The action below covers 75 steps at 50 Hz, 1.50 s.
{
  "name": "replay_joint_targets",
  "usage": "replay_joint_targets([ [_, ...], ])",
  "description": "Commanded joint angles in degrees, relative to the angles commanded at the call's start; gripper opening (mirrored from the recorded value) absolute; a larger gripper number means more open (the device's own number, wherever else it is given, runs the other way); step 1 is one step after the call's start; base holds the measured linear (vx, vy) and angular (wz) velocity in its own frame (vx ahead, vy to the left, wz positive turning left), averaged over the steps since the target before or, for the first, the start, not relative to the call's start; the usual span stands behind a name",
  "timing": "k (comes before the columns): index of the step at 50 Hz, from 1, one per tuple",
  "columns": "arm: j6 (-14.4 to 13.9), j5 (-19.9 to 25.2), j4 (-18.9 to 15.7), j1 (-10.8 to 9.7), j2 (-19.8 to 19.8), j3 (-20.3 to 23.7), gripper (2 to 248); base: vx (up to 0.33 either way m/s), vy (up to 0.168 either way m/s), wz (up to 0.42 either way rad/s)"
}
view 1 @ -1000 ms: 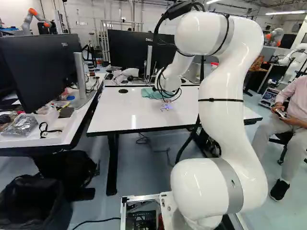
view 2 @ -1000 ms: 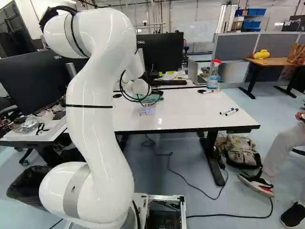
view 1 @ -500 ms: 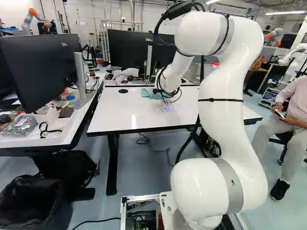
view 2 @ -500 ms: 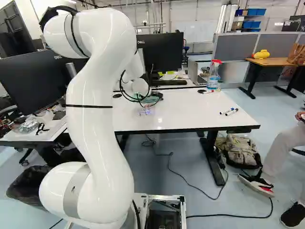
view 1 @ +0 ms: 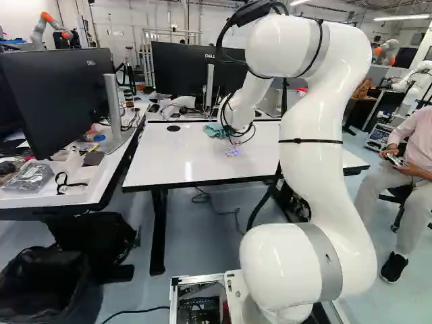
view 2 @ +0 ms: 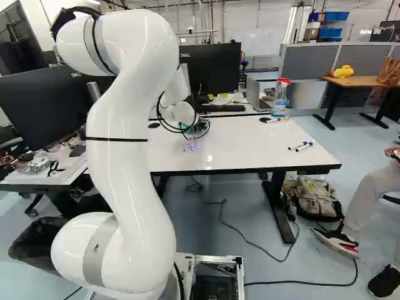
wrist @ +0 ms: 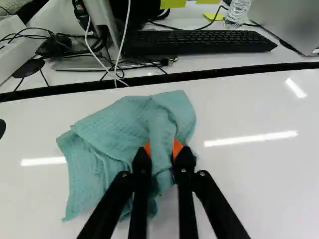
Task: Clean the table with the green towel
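The gripper is hidden behind the arm's wrist (view 1: 236, 115) in the left base view, over the far part of the white table (view 1: 169, 158). In the wrist view the gripper (wrist: 162, 152) is shut on the green towel (wrist: 112, 124), a fold of it pinched between the orange pads. The rest of the cloth lies crumpled on the tabletop, mostly to one side of the fingers. Part of the towel (view 1: 214, 130) also shows beside the wrist in the left base view. Small blue and dark marks (view 1: 231, 152) are on the table nearer the base.
Markers (view 2: 300, 146) lie on the table's right part, and a spray bottle (view 2: 280, 98) stands at its far edge. Beyond are a keyboard (wrist: 199, 42) and monitors (view 2: 210, 67). A cluttered desk (view 1: 61, 189) adjoins at the left. Another robot (view 1: 50, 25) stands far back.
The gripper has closed on the towel, which is now bunched up and drawn in toward the fingers. The arm has barely moved, and the base stays put.
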Motion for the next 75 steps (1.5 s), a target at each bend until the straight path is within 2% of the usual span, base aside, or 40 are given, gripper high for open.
replay_joint_targets([
  [4, 0.0, 0.0, 0.0, 0.0, 0.0, 0.0, 54, 0.0, 0.0, 0.0],
  [5, 0.0, 0.0, 0.0, 0.0, 0.0, 0.0, 38, 0.0, 0.0, 0.0],
  [75, 0.0, 0.0, 0.0, 0.0, 8.6, 1.8, 38, 0.0, 0.0, 0.0],
])
